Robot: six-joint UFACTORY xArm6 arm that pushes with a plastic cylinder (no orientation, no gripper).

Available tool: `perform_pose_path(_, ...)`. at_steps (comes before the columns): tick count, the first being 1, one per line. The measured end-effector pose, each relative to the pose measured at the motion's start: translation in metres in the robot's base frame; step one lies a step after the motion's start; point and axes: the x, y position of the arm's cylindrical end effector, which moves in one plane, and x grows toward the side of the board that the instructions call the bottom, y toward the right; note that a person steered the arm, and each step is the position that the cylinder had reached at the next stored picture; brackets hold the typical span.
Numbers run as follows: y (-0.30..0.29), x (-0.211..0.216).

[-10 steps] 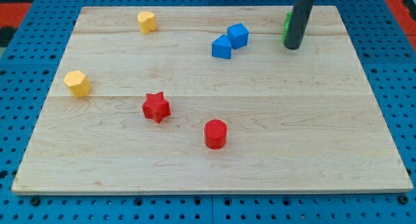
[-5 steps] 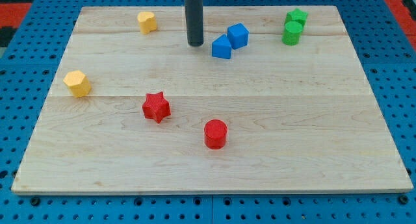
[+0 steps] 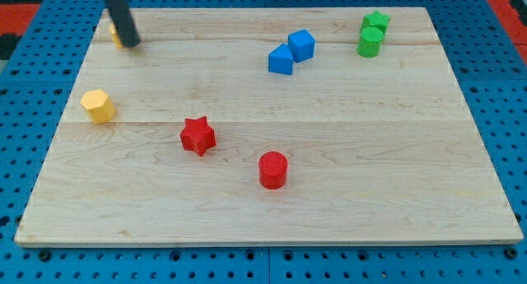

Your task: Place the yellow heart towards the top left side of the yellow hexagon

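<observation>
The yellow heart (image 3: 115, 34) sits near the board's top left corner, mostly hidden behind my rod; only a sliver shows at the rod's left. My tip (image 3: 131, 44) rests against the heart's right side. The yellow hexagon (image 3: 98, 105) lies on the left edge of the board, below and slightly left of the heart.
A red star (image 3: 198, 136) and a red cylinder (image 3: 272, 169) lie in the middle. Two blue blocks (image 3: 291, 52) sit touching at the upper middle. Two green blocks (image 3: 372, 34) sit at the top right. The wooden board (image 3: 329, 193) lies on a blue pegboard.
My rod swept from the top right across the top of the board to the top left. The yellow heart moved left, from the upper middle-left to near the top left corner.
</observation>
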Motion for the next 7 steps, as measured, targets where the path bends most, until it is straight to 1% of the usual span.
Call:
perform_pose_path(1,0.029,-0.053)
perform_pose_path(2,-0.027,-0.03)
perform_pose_path(3,-0.042,0.022)
perform_pose_path(4,-0.042,0.063)
perform_pose_path(5,-0.017,0.092)
perform_pose_path(6,-0.013,0.036)
perform_pose_path(7,-0.039,0.036)
